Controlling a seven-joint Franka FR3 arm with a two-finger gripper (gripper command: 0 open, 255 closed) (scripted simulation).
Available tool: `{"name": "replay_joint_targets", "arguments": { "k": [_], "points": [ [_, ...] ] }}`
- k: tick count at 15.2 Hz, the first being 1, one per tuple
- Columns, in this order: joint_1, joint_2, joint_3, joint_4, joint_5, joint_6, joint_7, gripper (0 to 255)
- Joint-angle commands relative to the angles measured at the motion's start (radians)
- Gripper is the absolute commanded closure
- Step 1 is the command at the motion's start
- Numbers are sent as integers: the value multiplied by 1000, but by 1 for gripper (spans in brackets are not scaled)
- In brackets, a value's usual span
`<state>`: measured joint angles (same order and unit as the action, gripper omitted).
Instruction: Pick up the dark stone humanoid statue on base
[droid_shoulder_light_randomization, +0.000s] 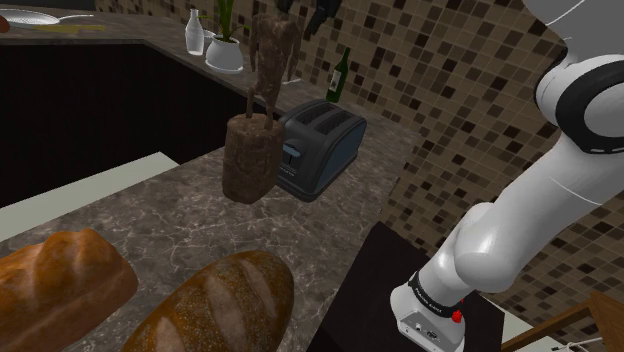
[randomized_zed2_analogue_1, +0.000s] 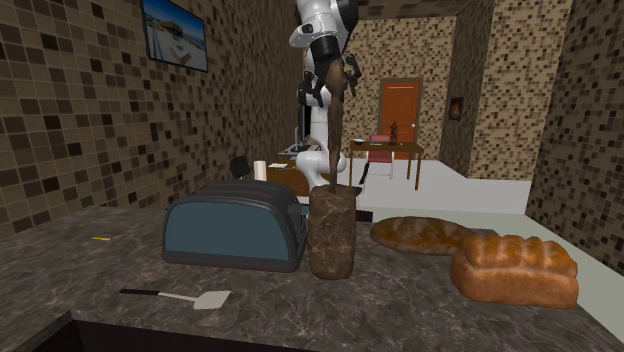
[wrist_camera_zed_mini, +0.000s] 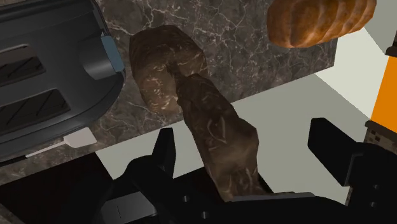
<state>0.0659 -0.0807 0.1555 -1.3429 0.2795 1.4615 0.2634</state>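
Statue (droid_shoulder_light_randomization: 252, 150) stands upright on the dark marbled counter (droid_shoulder_light_randomization: 180, 220), a tall rough brown figure on a stubby round base. In the shoulder view the toaster (droid_shoulder_light_randomization: 322, 145) sits at the base's 3 o'clock, just beside it, possibly touching. Two bread loaves (droid_shoulder_light_randomization: 60, 285) lie well apart toward 7 o'clock. In the second exterior view the order flips: toaster at 9 o'clock, loaves at 3 o'clock.

Gripper (wrist_camera_zed_mini: 243, 130) hangs over the figure's upper end, jaws wide apart and holding nothing. In the wrist view the torso runs up between the fingers. There is a clear gap on one side. The other finger (wrist_camera_zed_mini: 164, 153) is close to the stone; contact there is hard to judge from this angle, probably none.

Handling, as judged:
- Stone look, so stiff, no give, likely heavy, with most weight low in the base.
- Pitted surface should offer good friction to the pads.
- Thin legs between figure and base look like the weak point; avoid side loads there.
- Best hold: across the torso, its thickest part, squeezing square on.
- Lift straight up, since the toaster crowds the base on one side.
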Motion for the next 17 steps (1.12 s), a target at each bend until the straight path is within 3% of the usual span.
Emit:
{"name": "replay_joint_targets", "arguments": {
  "k": [1,5,6,15,17],
  "points": [
    [-1,-21,-1,-53,3,32,-10,0],
    [-1,-44,-1,-117,6,71,-22,0],
    [-1,-43,-1,-114,6,70,-20,255],
    [-1,-44,-1,-117,6,71,-22,255],
    [-1,-26,-1,-68,4,41,-12,255]
  ]
}}
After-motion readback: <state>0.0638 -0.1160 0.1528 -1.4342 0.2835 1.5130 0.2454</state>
